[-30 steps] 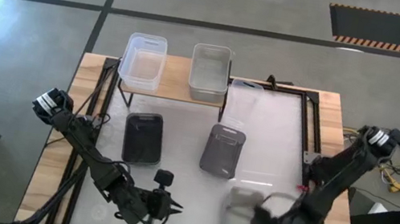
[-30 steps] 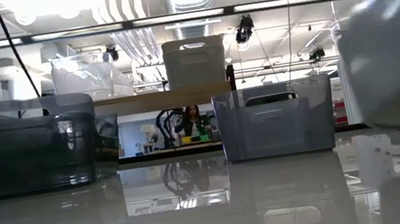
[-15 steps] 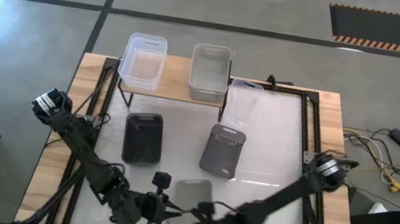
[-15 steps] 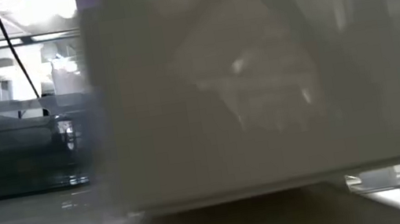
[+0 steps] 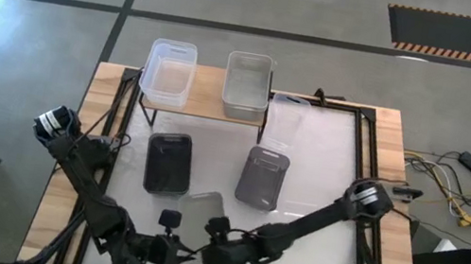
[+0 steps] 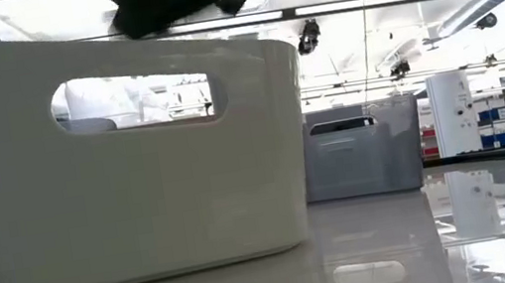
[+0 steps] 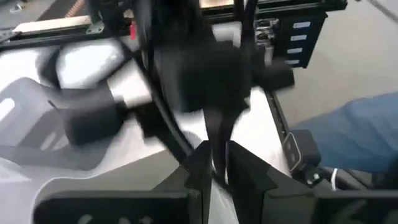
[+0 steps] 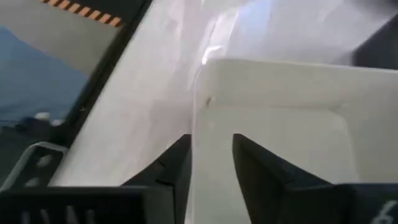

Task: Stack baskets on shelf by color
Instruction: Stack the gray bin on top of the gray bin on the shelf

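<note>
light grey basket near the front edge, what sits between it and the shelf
In the high view, the dark grey basket sits on the white table between the light grey basket and the shelf.

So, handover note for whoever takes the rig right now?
Left gripper: closed, empty, at the table's front edge.
Right gripper: at the rim of the front light grey basket; grip unconfirmed.
On the shelf: one clear basket and one light grey basket, side by side.
On the table: second clear basket beside the shelf, two dark grey baskets mid-table.
Left: stack front light grey and second clear on their matches; place the dark greys.
</note>
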Controlling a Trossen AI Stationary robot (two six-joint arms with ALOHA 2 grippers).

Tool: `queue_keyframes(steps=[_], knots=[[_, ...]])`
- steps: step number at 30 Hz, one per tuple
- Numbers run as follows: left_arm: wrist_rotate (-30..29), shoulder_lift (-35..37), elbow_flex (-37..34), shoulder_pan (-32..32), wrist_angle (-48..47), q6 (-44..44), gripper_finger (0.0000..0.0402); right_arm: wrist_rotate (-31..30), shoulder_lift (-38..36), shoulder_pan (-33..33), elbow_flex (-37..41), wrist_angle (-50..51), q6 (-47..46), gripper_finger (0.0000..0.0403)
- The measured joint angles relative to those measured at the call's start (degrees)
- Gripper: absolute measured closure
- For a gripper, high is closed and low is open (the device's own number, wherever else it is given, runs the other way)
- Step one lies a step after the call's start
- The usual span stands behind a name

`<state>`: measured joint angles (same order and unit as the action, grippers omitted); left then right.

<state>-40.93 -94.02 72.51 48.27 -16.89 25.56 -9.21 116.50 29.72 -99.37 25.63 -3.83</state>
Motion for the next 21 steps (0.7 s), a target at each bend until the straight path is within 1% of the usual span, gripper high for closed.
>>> queue_keyframes(steps=[4, 5, 7, 9, 10, 12, 14, 18, 19, 21], knots=[[-0.3, 0.0, -1.9, -0.1, 4.5, 2.4, 0.0369, -2.4, -6.9, 3.7, 6.6, -0.2, -3.6, 0.028], [0.1, 0.0, -2.6, -0.2, 6.4, 2.6, 0.0369, -3.8, -8.8, 5.2, 9.0, -0.3, -5.2, 0.0279], [0.4, -0.1, -4.4, -0.5, 11.5, 2.6, 0.0369, -8.4, -12.7, 8.6, 14.2, -0.8, -9.2, 0.0278], [0.5, -0.1, -6.2, -1.4, 16.7, 2.0, 0.0369, -15.3, -16.1, 12.8, 19.5, -2.0, -13.8, 0.0281], [0.6, -0.1, -6.6, -2.0, 17.9, 1.8, 0.0368, -19.4, -17.6, 15.2, 22.1, -2.7, -16.7, 0.0283], [3.6, -0.2, -6.7, -3.2, 17.8, 2.2, 0.0365, -27.7, -19.9, 20.0, 27.1, -4.4, -22.5, 0.0289], [7.6, -0.9, -6.1, -4.4, 17.5, 2.2, 0.0353, -36.6, -21.6, 24.9, 31.5, -6.5, -28.3, 0.0294], [13.8, -2.8, -3.5, -5.7, 16.5, 0.5, 0.0303, -54.5, -22.7, 33.4, 38.8, -10.2, -37.6, 0.0303], [14.9, -3.2, -2.4, -6.0, 14.7, 0.6, 0.0287, -58.1, -22.7, 35.0, 40.2, -10.3, -39.2, 0.0305], [15.8, -4.4, 0.6, -6.8, 7.9, 2.5, 0.0255, -63.5, -22.7, 37.4, 42.2, -10.5, -42.8, 0.0307]])
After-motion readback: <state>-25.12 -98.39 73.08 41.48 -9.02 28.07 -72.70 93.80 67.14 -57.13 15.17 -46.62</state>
